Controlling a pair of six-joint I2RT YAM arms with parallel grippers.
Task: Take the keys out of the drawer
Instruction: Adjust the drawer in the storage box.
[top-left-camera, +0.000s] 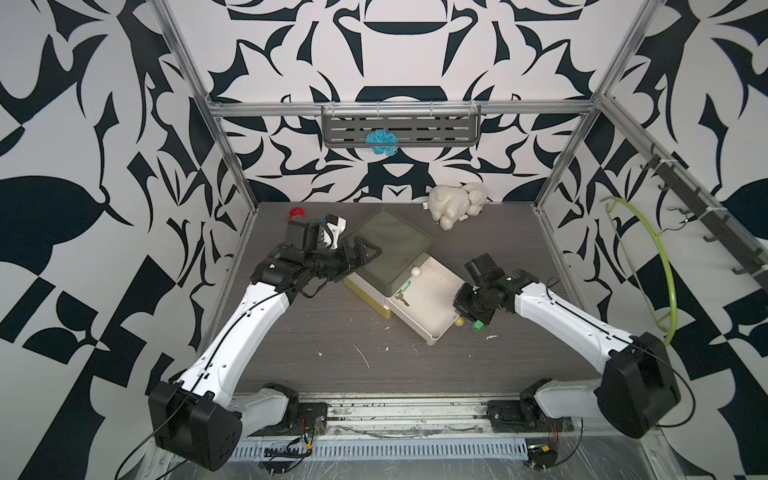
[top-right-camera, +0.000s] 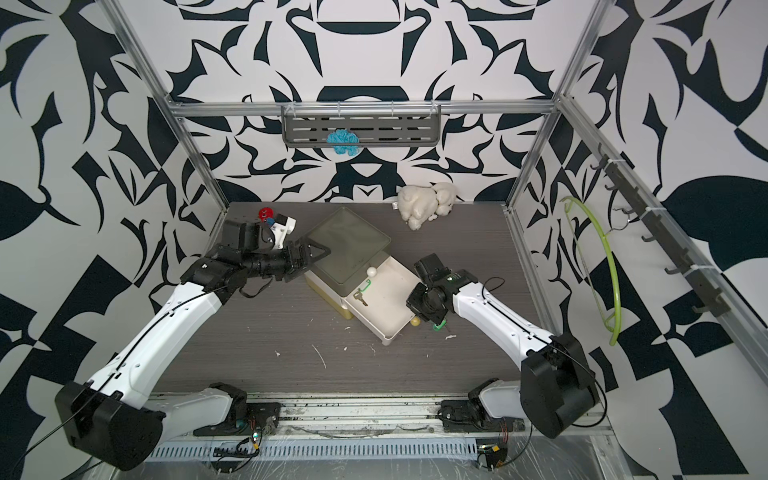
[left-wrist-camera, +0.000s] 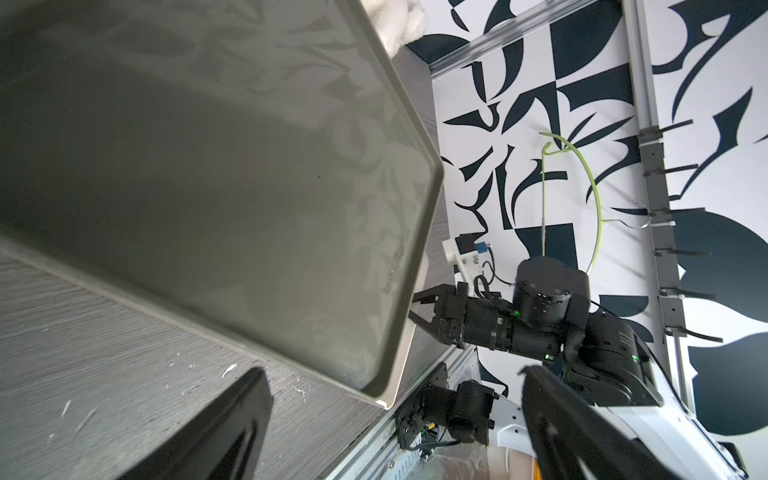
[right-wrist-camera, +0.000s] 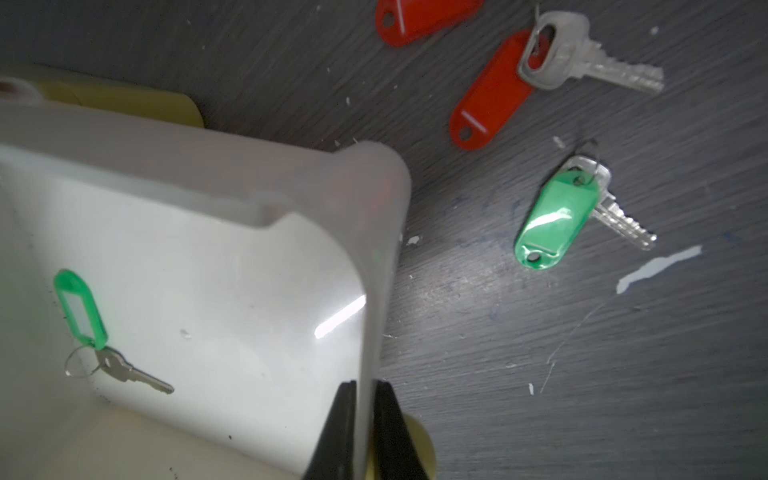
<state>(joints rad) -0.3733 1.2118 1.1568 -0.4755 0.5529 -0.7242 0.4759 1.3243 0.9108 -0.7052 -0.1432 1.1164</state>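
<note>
The white drawer (top-left-camera: 437, 332) is pulled out of a yellowish unit with a grey top (top-left-camera: 390, 245). One of the keys, on a green tag (right-wrist-camera: 81, 307), lies inside the drawer (right-wrist-camera: 365, 249) and shows in both top views (top-left-camera: 402, 296) (top-right-camera: 360, 296). Other keys lie on the table beside the drawer: one with a green tag (right-wrist-camera: 557, 216) and two red tags (right-wrist-camera: 494, 91). My right gripper (right-wrist-camera: 365, 415) is shut on the drawer's front wall, next to a yellowish knob (top-left-camera: 459, 322). My left gripper (top-left-camera: 362, 254) stands open at the unit's top corner (left-wrist-camera: 386, 399).
A small white ball (top-left-camera: 416, 272) sits in the drawer. A white plush toy (top-left-camera: 457, 203) and a round red toy (top-left-camera: 296, 212) lie along the back wall. A green hoop hanger (top-left-camera: 660, 266) hangs at the right. Blue yarn (top-left-camera: 381, 142) rests on the wall shelf.
</note>
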